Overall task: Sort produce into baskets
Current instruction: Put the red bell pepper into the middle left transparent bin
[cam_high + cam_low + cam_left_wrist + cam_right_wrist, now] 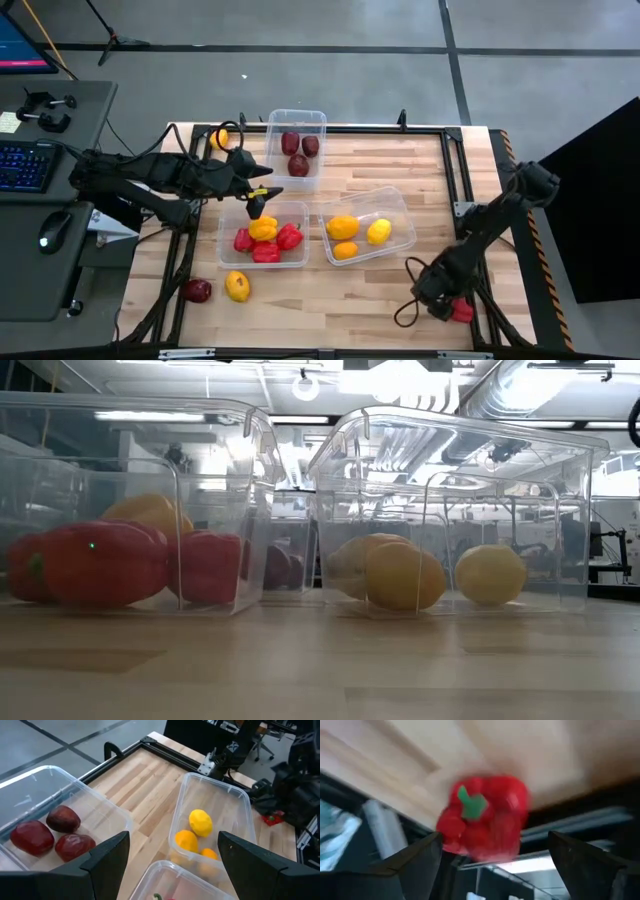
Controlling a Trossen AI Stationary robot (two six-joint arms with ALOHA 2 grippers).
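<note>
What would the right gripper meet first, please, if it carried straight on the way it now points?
Probably the red pepper: it sits directly ahead of the open right gripper at the table's edge. How near it is, I cannot tell.

Grey floor, desk alongside

Two dark jointed arms, black cables trailing; left gripper yellow-accented (fingers broad, matte black).
</note>
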